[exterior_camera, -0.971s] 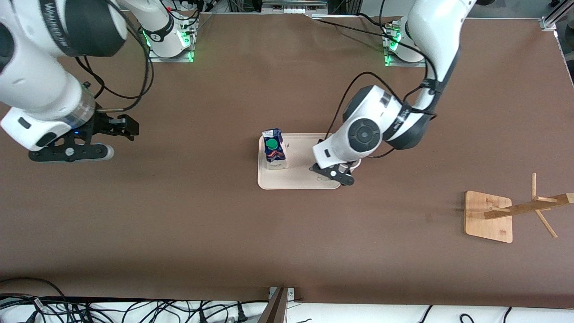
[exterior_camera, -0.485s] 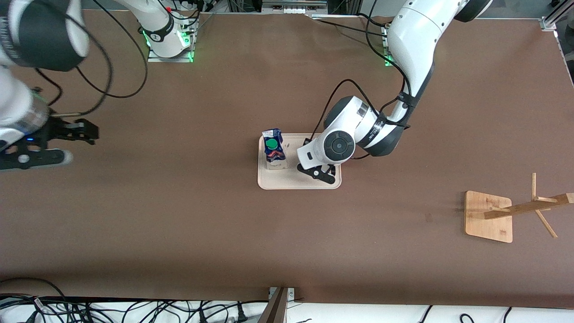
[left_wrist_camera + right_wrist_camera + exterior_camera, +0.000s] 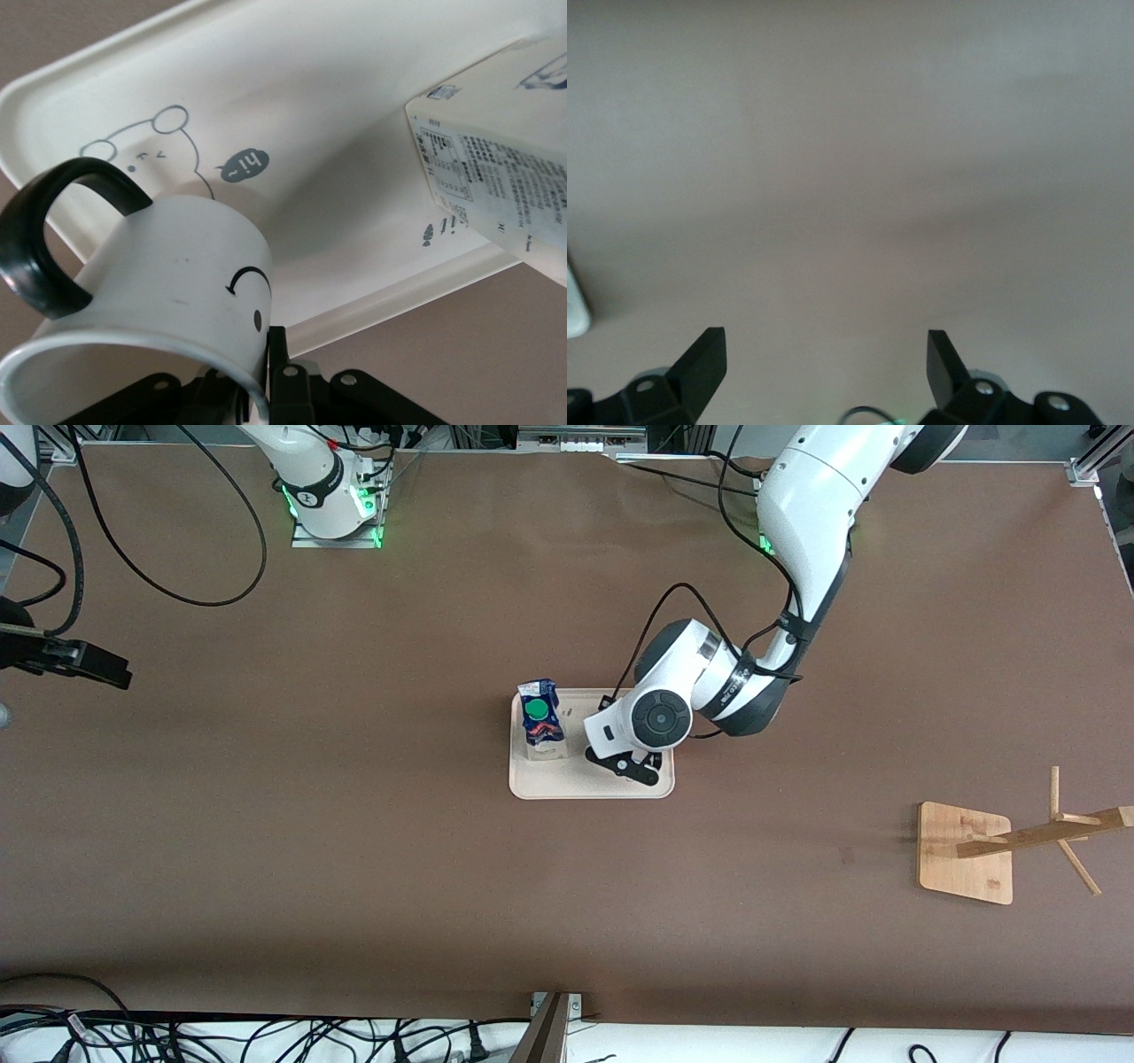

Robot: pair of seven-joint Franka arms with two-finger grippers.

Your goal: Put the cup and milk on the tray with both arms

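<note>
Jaws of the left gripper are clamped on the rim of the cup, one finger inside the wall and one outside; the cup is held tilted over the tray, its black loop handle turned away from the milk; whether its base touches the tray cannot be told. The milk is seen upright on the tray, toward the right arm's end, apart from the cup. Fingers of the right gripper are spread wide with nothing between them, over bare table at the right arm's end, well apart from the tray. A wooden peg rack stands at the left arm's end.
</note>
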